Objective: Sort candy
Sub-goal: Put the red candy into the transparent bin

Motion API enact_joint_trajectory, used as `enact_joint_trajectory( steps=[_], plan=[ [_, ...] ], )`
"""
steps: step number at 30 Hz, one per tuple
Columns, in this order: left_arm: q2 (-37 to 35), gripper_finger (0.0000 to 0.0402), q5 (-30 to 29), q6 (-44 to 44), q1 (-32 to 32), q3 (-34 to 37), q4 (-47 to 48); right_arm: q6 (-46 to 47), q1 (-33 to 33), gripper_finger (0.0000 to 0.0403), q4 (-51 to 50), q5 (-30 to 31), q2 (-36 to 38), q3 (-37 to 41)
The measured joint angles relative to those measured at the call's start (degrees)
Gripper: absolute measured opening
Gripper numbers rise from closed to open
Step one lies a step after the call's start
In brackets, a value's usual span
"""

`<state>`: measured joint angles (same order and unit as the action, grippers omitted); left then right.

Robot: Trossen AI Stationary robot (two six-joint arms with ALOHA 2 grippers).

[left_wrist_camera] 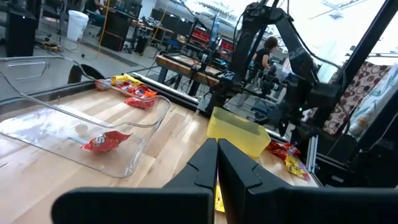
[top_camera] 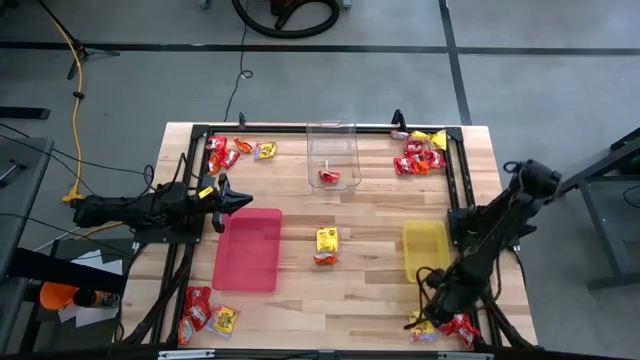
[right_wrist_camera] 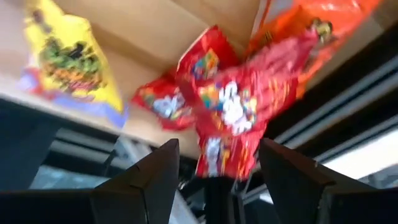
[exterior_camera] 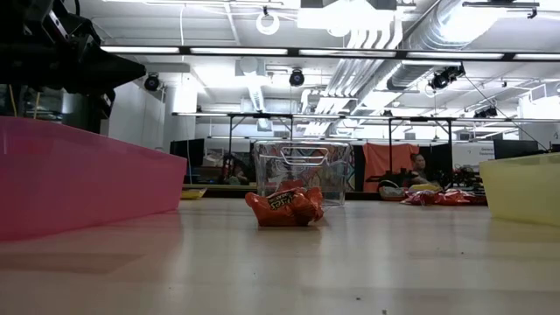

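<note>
Candy packets lie in piles at the table's corners: far left point(top_camera: 230, 150), far right point(top_camera: 420, 155), near left point(top_camera: 205, 315) and near right point(top_camera: 445, 328). A yellow packet point(top_camera: 326, 239) and an orange one point(exterior_camera: 284, 207) lie mid-table. My right gripper point(right_wrist_camera: 217, 168) hangs open just over the near right pile, pointing steeply down. A red packet point(right_wrist_camera: 230, 106) shows between its fingers, with a yellow one point(right_wrist_camera: 74, 62) beside it. My left gripper point(top_camera: 235, 203) waits shut and level at the left, beside the pink tray point(top_camera: 248, 250).
A clear tub point(top_camera: 333, 155) at the far middle holds one red packet point(left_wrist_camera: 106, 142). The yellow tray point(top_camera: 425, 248) lies right of centre, close to my right arm. A dark frame point(top_camera: 455, 180) runs round the table's edges. Bare wood lies between the trays.
</note>
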<state>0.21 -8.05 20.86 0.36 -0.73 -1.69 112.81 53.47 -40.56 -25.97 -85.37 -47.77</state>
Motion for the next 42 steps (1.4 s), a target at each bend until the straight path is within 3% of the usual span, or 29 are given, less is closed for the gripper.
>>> enact_joint_trajectory(
  steps=[10,13,15,19,23,26,30,36,42],
  plan=[
    [0.0,0.0001,0.0,0.0,0.0,0.0,0.0,-5.1,0.0,0.021,0.6,0.7,-8.8,-0.3],
    [0.0,0.0001,0.0,0.0,0.0,0.0,0.0,-7.7,-0.1,0.0175,0.3,0.5,-8.6,-0.2],
    [0.0,0.0001,0.0,0.0,0.0,0.0,0.0,-9.2,-0.1,0.0127,0.2,0.6,-7.8,-0.2],
    [0.0,0.0001,0.0,0.0,0.0,0.0,0.0,-10.4,-0.1,0.0019,-0.1,0.3,-2.9,-0.1],
    [0.0,0.0001,0.0,0.0,0.0,0.0,0.0,-10.6,-0.1,0.0034,-0.8,0.2,4.3,-0.1],
    [0.0,0.0001,0.0,0.0,0.0,0.0,0.0,-11.4,-0.2,0.0023,-0.8,0.4,10.8,-0.1],
    [0.0,0.0001,0.0,0.0,0.0,0.0,0.0,-14.8,-1.3,0.0009,1.1,7.2,19.8,-0.1],
    [0.0,0.0001,0.0,0.0,0.0,0.0,0.0,-32.9,-9.3,0.0005,6.5,23.7,28.6,-0.2],
    [0.0,0.0001,0.0,0.0,0.0,0.0,0.0,-60.9,-28.3,0.0006,11.4,26.4,27.6,-0.2]
  ],
)
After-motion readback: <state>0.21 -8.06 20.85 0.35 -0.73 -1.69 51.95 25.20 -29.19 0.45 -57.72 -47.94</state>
